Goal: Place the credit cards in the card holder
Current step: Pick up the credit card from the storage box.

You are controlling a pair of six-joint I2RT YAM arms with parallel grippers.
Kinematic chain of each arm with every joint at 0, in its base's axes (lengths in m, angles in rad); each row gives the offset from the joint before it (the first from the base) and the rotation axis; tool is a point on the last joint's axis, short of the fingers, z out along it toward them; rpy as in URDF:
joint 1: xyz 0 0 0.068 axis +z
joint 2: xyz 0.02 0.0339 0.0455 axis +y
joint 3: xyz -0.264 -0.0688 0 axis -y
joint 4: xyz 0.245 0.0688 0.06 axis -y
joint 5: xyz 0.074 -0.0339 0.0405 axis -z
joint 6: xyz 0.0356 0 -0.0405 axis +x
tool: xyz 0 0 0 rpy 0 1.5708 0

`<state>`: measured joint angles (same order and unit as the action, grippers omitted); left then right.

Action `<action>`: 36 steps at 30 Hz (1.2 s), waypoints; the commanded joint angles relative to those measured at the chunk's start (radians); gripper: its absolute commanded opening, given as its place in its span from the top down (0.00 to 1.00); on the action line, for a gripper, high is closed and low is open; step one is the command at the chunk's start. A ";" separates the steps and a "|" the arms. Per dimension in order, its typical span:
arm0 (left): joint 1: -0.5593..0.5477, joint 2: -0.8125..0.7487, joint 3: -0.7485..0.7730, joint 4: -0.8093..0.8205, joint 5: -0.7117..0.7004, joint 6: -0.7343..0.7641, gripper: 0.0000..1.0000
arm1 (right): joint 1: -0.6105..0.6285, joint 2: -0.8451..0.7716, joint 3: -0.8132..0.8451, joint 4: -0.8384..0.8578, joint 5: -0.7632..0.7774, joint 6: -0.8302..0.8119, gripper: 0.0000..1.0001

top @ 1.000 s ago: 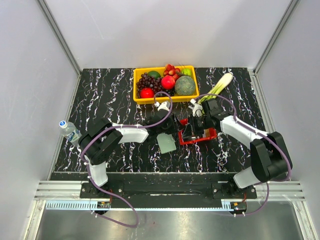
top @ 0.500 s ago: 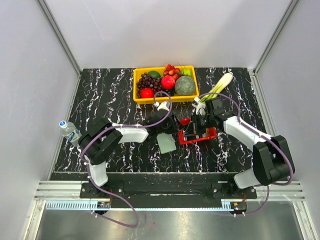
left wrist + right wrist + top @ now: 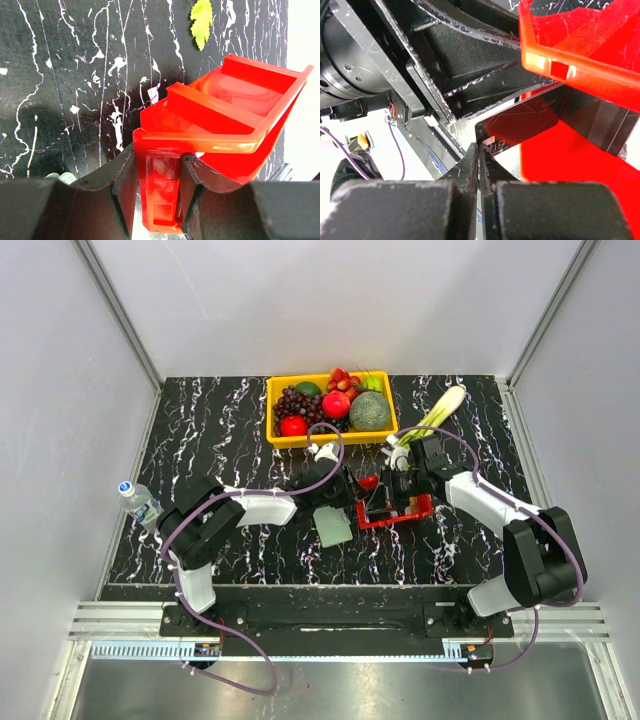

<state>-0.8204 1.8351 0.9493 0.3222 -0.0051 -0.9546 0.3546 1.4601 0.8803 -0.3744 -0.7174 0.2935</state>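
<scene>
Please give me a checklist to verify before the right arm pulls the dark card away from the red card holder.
1. Right jaws shut on the dark card: ok, they pinch one corner.
2. Left jaws clamped on the red card holder wall: ok.
3. Card clear of the card holder rim: cannot tell; the rim crosses above it in the right wrist view.
4. Card holder held in the left jaws: ok.
5. Card holder open to receive a card: cannot tell from above.
6. Other cards located: cannot tell.
</scene>
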 commanded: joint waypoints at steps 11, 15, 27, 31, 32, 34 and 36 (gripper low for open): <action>0.007 -0.014 0.040 0.057 0.025 0.000 1.00 | -0.005 0.032 -0.012 0.111 -0.073 0.039 0.96; 0.007 -0.017 0.032 0.058 0.020 0.001 1.00 | -0.011 0.020 -0.024 0.108 -0.050 0.042 0.96; 0.013 -0.022 0.020 0.066 0.019 -0.006 1.00 | -0.028 -0.148 0.095 -0.184 0.531 -0.057 1.00; 0.013 -0.017 0.028 0.066 0.022 -0.009 1.00 | -0.028 -0.152 0.106 -0.204 0.569 -0.076 1.00; 0.013 -0.016 0.026 0.069 0.022 -0.010 1.00 | -0.028 -0.136 0.115 -0.216 0.566 -0.079 1.00; 0.013 -0.011 0.028 0.067 0.027 -0.007 1.00 | -0.028 -0.107 0.134 -0.241 0.540 -0.091 1.00; 0.013 -0.011 0.029 0.064 0.025 -0.009 1.00 | -0.028 -0.113 0.132 -0.233 0.488 -0.103 1.00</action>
<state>-0.8097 1.8351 0.9493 0.3225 0.0051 -0.9581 0.3305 1.3369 0.9668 -0.5678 -0.2207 0.2352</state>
